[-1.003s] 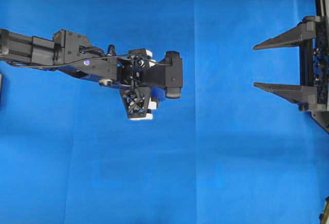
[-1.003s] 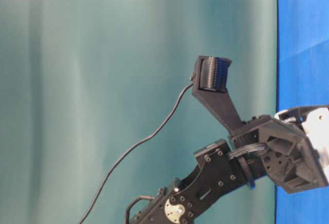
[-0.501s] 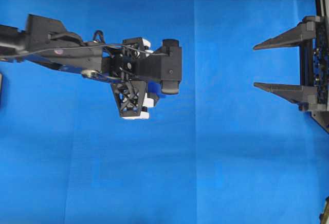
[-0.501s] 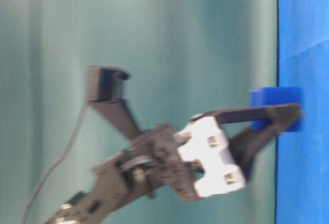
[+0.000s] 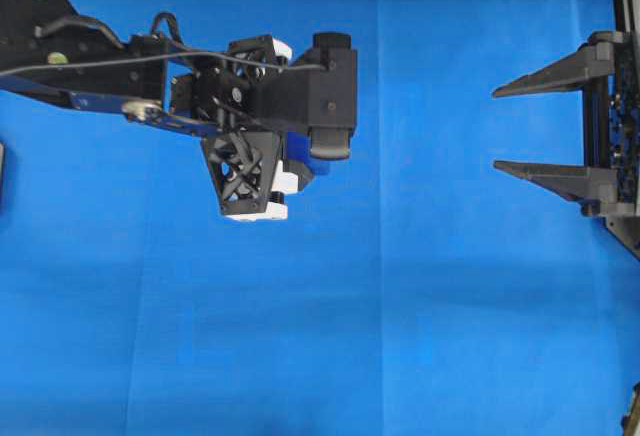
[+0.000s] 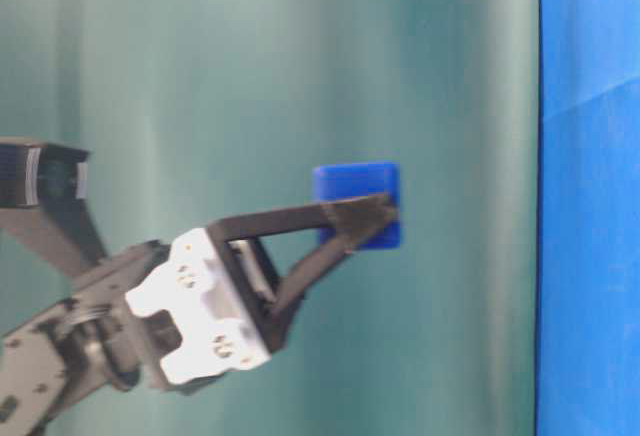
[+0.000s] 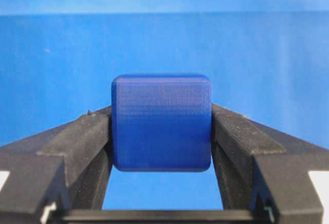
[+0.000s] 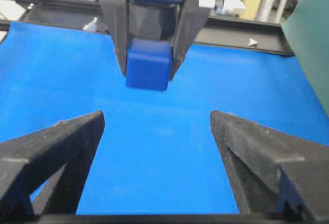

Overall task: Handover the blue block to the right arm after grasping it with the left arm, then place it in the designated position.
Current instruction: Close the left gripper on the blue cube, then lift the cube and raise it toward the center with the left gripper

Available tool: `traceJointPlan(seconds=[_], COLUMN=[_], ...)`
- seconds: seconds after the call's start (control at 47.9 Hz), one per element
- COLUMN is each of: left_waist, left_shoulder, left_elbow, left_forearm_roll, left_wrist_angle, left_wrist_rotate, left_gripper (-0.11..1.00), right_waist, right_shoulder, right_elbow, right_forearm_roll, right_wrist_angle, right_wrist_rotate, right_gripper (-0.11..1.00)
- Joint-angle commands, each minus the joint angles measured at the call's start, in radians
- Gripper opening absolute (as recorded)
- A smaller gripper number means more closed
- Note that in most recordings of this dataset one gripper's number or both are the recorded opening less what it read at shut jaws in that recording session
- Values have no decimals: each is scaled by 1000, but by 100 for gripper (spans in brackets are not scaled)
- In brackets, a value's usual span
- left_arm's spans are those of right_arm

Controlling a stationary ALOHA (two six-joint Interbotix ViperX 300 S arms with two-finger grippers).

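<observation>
While the left hand [image 6: 365, 224] is clamped on the blue block [image 6: 357, 204], held above the worktop [image 5: 420, 306], carry it level between the 2 spread fingers [image 5: 545, 74] of the right hand [image 5: 520, 126], releasing only once they close.

Overhead: blue block [image 5: 318, 165] mostly hidden under left arm [image 5: 200, 86].

Dark-blue block [image 7: 161, 122] aloft, upright, between two black fingers [image 7: 82, 136].
</observation>
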State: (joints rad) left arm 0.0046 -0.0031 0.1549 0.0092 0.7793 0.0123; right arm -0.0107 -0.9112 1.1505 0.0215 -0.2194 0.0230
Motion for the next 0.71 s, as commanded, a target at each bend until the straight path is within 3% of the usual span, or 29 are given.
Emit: traceJointPlan(seconds=[0.0, 0.69], left_waist=[-2, -3], left_shoulder=[-31, -31], left_elbow=[-35, -28], left_forearm_roll=[2, 2], left_wrist_angle=[12, 14], left_wrist_rotate=[0, -2], left_gripper=[49, 49], right_waist=[-2, -2], right_shoulder=[5, 5], right_elbow=[-25, -28], right_forearm_roll=[3, 3], right_wrist_angle=[-5, -5], right_wrist_rotate=[0, 0], right_gripper=[97, 97])
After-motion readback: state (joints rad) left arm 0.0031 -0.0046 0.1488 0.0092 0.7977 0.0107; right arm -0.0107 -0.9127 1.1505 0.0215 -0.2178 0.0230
